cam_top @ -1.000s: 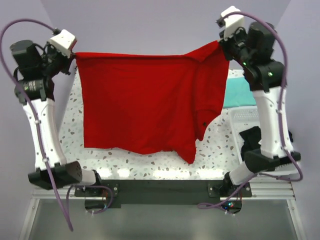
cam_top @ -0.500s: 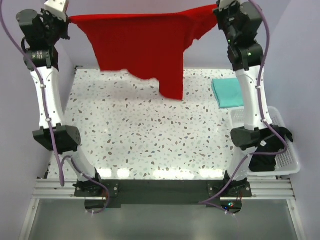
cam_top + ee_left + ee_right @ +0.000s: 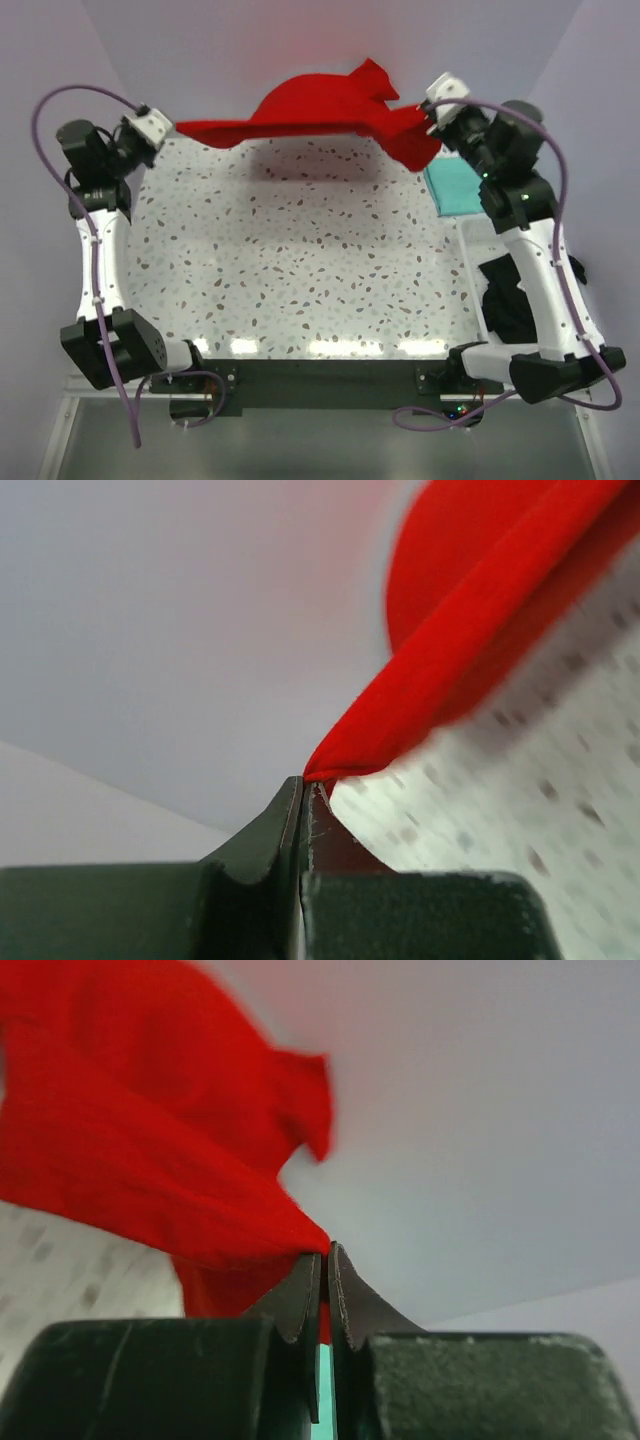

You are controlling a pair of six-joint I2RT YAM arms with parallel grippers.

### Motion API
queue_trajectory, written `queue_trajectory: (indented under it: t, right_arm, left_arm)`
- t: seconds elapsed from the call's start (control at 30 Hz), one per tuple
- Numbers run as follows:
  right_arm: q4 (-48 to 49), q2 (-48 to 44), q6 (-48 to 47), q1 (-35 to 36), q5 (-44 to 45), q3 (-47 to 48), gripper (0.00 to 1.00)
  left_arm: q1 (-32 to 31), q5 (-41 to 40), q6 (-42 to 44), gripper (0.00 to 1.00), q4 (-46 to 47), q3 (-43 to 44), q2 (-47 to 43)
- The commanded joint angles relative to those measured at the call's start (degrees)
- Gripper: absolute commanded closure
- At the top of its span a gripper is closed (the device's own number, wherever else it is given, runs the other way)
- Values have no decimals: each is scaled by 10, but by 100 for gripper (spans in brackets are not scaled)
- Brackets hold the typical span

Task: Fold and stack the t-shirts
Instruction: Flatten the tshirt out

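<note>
While both my jaws are clenched, my left gripper [image 3: 303, 780] pinches one edge of the bright red soft cloth t-shirt [image 3: 320, 115] and my right gripper [image 3: 325, 1250] pinches another. The cloth hangs stretched between them over the far edge of the white speckled table [image 3: 300, 260]. Over that far edge the red shirt humps upward in the middle. A loose flap sticks up towards the table's far right, and a bunched part droops below my right fingers. A soft shadow lies on the table beneath it, and I cannot tell whether any cloth touches the surface.

At the table's far right corner the flat, folded mint-teal cloth t-shirt [image 3: 455, 190] lies just under my right wrist, its far left corner hidden by the drooping red bunch. Along the table's right side sits the white plastic lattice basket [image 3: 472, 270] with the crumpled black cloth t-shirt [image 3: 510, 300] inside. My right arm crosses above both and covers part of them. Both wrist views are blurred beyond my fingertips.
</note>
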Motion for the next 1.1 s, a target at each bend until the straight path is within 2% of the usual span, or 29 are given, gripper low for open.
queue_trajectory:
  t: [0.0, 0.1, 0.13, 0.17, 0.27, 0.3, 0.33, 0.37, 0.4, 0.43, 0.5, 0.63, 0.73, 0.87, 0.9, 1.0, 1.07]
  right_arm:
    - [-132, 0, -103, 30, -60, -112, 100]
    - [-163, -29, -146, 88, -45, -203, 100]
    - [-162, -35, -147, 102, -35, -245, 100]
    - [-165, -36, -148, 112, -31, -262, 100]
    - [-232, 1, -145, 158, -10, -288, 100]
    - [-262, 12, -143, 172, -11, -285, 93]
    - [-327, 21, -143, 173, -17, -271, 62]
    - [-355, 28, -140, 174, -35, -265, 46]
    - [-392, 29, -138, 173, -39, -261, 29]
    - [-406, 23, -129, 174, -48, -252, 11]
    - [-443, 4, -118, 172, -75, -228, 2]
    - [-467, -1, -61, 172, -80, -186, 2]
    - [-428, 25, -25, 162, -44, -187, 11]
    - [-386, 95, 20, 156, 14, -182, 24]
    - [-375, 115, 28, 155, 21, -175, 31]
    - [-356, 173, 58, 144, 33, -162, 45]
    - [-357, 208, 70, 138, 20, -152, 48]
  left_arm:
    - [3, 46, 237, 100, -119, -125, -25]
    - [3, 26, 358, 100, -167, -224, -60]
    - [3, 24, 371, 100, -173, -263, -67]
    - [1, 22, 411, 100, -183, -277, -71]
    - [-4, -1, 529, 96, -295, -306, -75]
    - [-4, -11, 565, 86, -370, -310, -73]
    - [-4, -26, 597, 79, -403, -314, -74]
    - [-2, -43, 613, 73, -424, -318, -75]
    - [1, -75, 616, 62, -449, -320, -78]
    - [6, -88, 622, 60, -461, -322, -78]
    - [35, -103, 636, 54, -486, -319, -75]
    - [78, -97, 640, 52, -507, -285, -47]
    - [80, -72, 623, 52, -517, -274, -25]
    - [52, -63, 502, 52, -442, -270, -8]
    - [43, -70, 479, 53, -428, -270, -5]
    - [9, -97, 392, 54, -385, -270, 17]
    - [-13, -108, 351, 55, -375, -270, 37]
